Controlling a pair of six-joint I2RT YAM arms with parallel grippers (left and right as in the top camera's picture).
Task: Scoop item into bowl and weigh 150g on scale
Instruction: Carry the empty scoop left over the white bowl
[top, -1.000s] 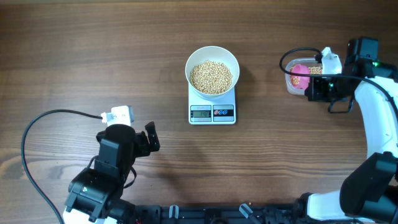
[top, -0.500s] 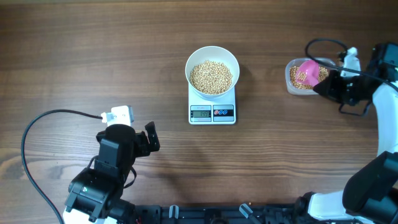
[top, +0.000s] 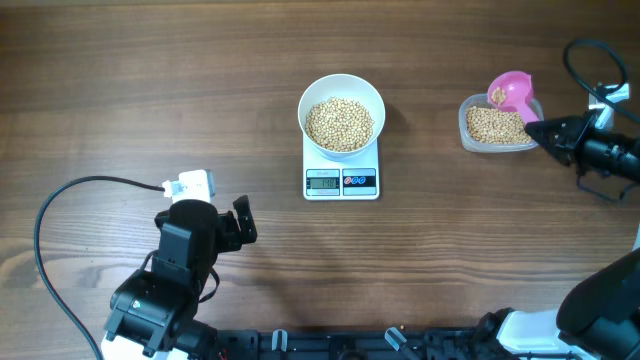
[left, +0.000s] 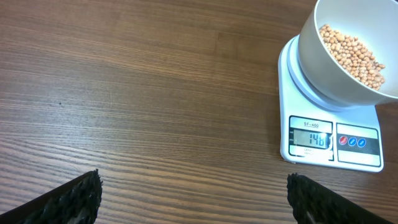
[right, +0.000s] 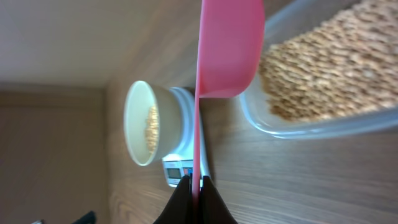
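A deep round white bowl (top: 342, 88) sits on a small flat white square kitchen scale (top: 342, 181) in the middle of the dark wooden table (top: 150, 90). The bowl is partly filled with small round beige-tan beans (top: 339, 123). In the left wrist view the scale's grey display shows a figure beginning with 14; the last digit is not clear.

Well to the right lies a clear rounded-rectangular plastic tub (top: 467, 132), also holding beans. A pink plastic scoop (top: 510, 90) hangs over the tub's far right edge with a few beans in its cup. The right gripper (right: 193, 185) is just right of the tub, its fingers pressed together on the scoop's thin handle.

The left gripper (top: 243, 224) rests near the front left of the table, well apart from the scale, with its fingers (left: 74, 198) spread wide and nothing between them.
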